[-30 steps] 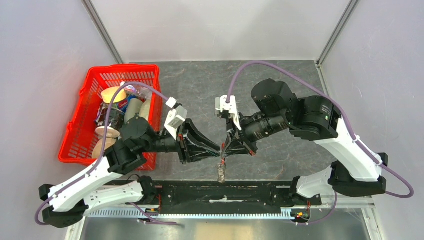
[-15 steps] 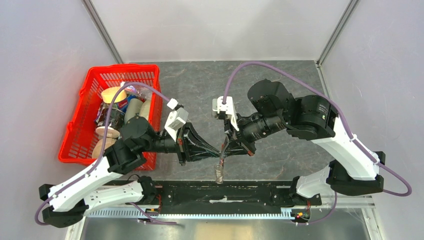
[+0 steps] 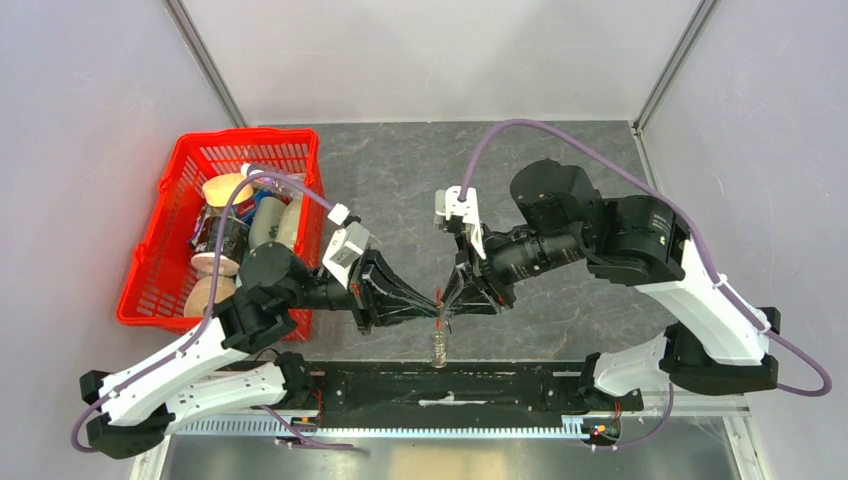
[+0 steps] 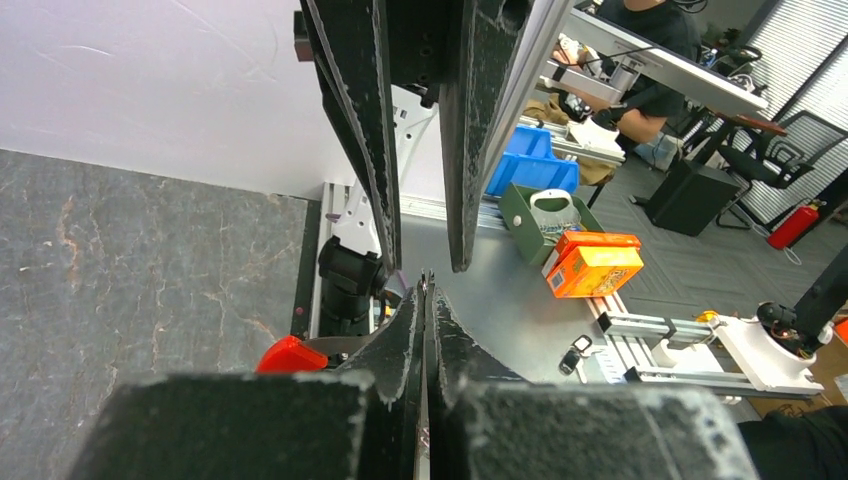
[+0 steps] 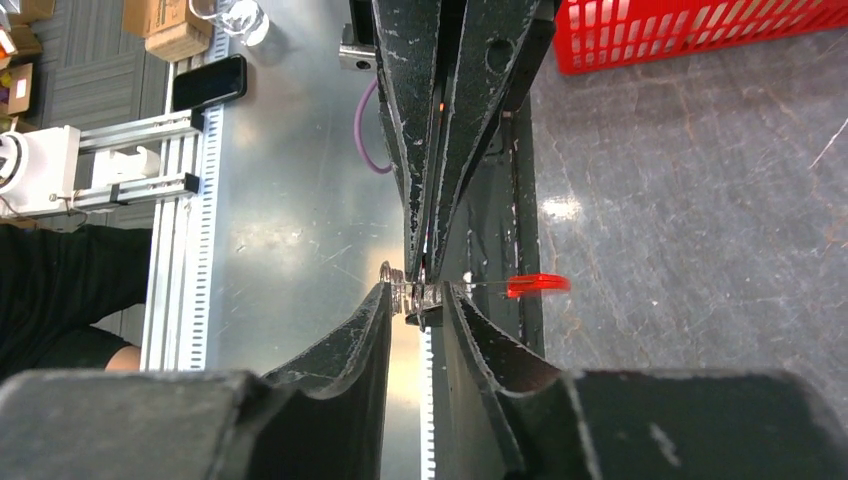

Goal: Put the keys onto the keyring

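Note:
The keyring (image 3: 438, 345) hangs in the air over the table's near edge, between the two gripper tips. My left gripper (image 3: 436, 306) reaches in from the left. Its jaws are pressed flat on a thin metal edge of the keyring (image 4: 424, 300), with the red strip (image 4: 290, 355) sticking out to one side. My right gripper (image 3: 447, 300) faces it from the right with its jaws parted. The ring's coil (image 5: 410, 295) sits between its tips (image 5: 418, 300), beside the red strip (image 5: 537, 285). A tiny black fob with a silver piece, seemingly the keys (image 4: 577, 352), lies on the metal bench.
A red basket (image 3: 160, 250) holding cups and packets stands at the table's left. The arms' black base rail (image 3: 450, 395) runs along the near edge. An orange box (image 4: 595, 270), a green box (image 4: 540, 215) and a phone (image 5: 208, 82) lie on the bench outside.
The left jaws closed onto the keyring about half a second ago. The right jaws, shut until a moment ago, have parted. Both wrists shifted slightly and the hanging ring moved little.

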Controlling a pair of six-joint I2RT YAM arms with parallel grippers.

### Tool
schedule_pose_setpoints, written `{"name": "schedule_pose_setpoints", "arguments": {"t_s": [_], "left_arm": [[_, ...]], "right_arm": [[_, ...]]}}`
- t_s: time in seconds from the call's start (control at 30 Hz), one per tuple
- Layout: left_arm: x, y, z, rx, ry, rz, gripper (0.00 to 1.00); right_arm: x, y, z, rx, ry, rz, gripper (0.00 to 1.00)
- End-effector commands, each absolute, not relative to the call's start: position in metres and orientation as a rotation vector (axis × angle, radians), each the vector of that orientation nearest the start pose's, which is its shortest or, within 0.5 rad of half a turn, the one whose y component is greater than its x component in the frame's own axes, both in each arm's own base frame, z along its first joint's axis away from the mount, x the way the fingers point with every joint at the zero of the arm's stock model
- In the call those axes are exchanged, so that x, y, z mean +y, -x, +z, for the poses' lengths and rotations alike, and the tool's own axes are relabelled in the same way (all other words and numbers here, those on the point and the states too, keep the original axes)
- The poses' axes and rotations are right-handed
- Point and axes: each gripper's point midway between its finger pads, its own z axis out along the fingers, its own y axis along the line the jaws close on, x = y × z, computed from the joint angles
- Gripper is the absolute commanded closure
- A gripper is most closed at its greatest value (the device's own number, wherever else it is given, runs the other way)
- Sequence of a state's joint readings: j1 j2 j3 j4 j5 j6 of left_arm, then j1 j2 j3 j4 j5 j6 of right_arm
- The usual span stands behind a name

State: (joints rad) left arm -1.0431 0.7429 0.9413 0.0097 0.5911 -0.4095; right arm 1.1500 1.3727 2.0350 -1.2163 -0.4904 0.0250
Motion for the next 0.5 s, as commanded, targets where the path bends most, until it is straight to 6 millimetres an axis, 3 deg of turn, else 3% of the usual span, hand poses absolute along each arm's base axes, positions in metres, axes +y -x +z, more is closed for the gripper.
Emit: {"name": "schedule_pose_setpoints", "arguments": {"t_s": [0.0,0.3,0.47], "left_arm": [[-0.281,-0.028,0.426,1.151,-0.999,-1.617,0.98],[-0.275,-0.027,0.438,1.096,-0.964,-1.618,0.98],[-0.270,-0.031,0.450,1.035,-0.887,-1.628,0.98]], "right_arm": [[0.305,-0.047,0.439,1.659,1.410,1.196,0.65],[0.298,-0.051,0.441,1.635,1.320,1.188,0.56],[0.300,-0.047,0.453,1.561,1.264,1.264,0.51]]}}
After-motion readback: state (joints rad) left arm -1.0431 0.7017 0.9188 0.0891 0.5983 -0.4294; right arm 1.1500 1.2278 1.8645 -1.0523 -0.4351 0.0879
